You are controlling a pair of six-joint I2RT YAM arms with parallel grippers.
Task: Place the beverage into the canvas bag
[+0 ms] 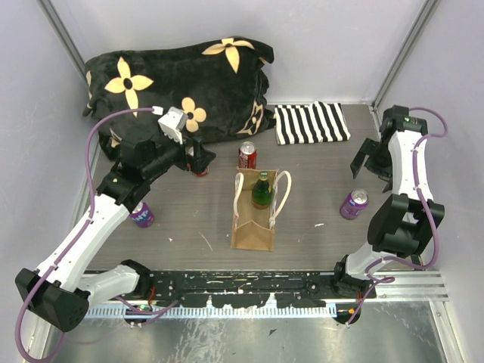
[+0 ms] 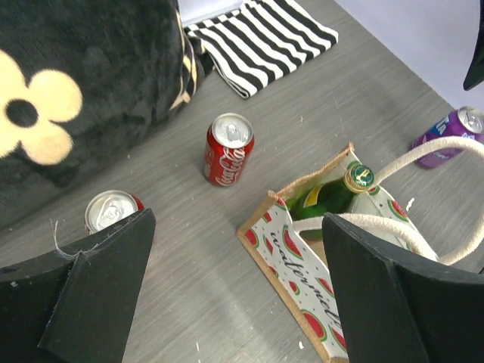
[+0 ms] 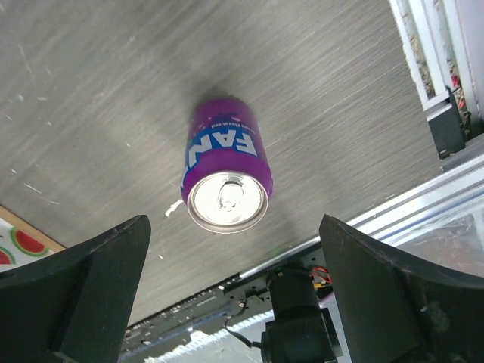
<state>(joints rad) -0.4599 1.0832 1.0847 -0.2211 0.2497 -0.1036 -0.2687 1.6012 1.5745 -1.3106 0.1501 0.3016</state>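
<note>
The tan canvas bag (image 1: pixel 252 227) stands in the middle of the table with cream handles; its watermelon-print outer side shows in the left wrist view (image 2: pixel 299 283). A green glass bottle (image 1: pixel 262 190) stands inside it, its cap up (image 2: pixel 358 178). A red cola can (image 1: pixel 247 155) stands just behind the bag (image 2: pixel 228 150). A second red can (image 2: pixel 112 210) stands by my left gripper (image 1: pixel 198 159), which is open and empty, hovering left of the bag (image 2: pixel 238 302). My right gripper (image 1: pixel 366 162) is open and empty above a purple can (image 3: pixel 225 175).
The purple can also shows right of the bag (image 1: pixel 353 203); another purple can (image 1: pixel 141 214) stands at the left. A black flowered blanket (image 1: pixel 174 83) lies at the back left and a black-and-white striped cloth (image 1: pixel 310 122) at the back right. The table's front rail (image 1: pixel 265 283) runs along the near edge.
</note>
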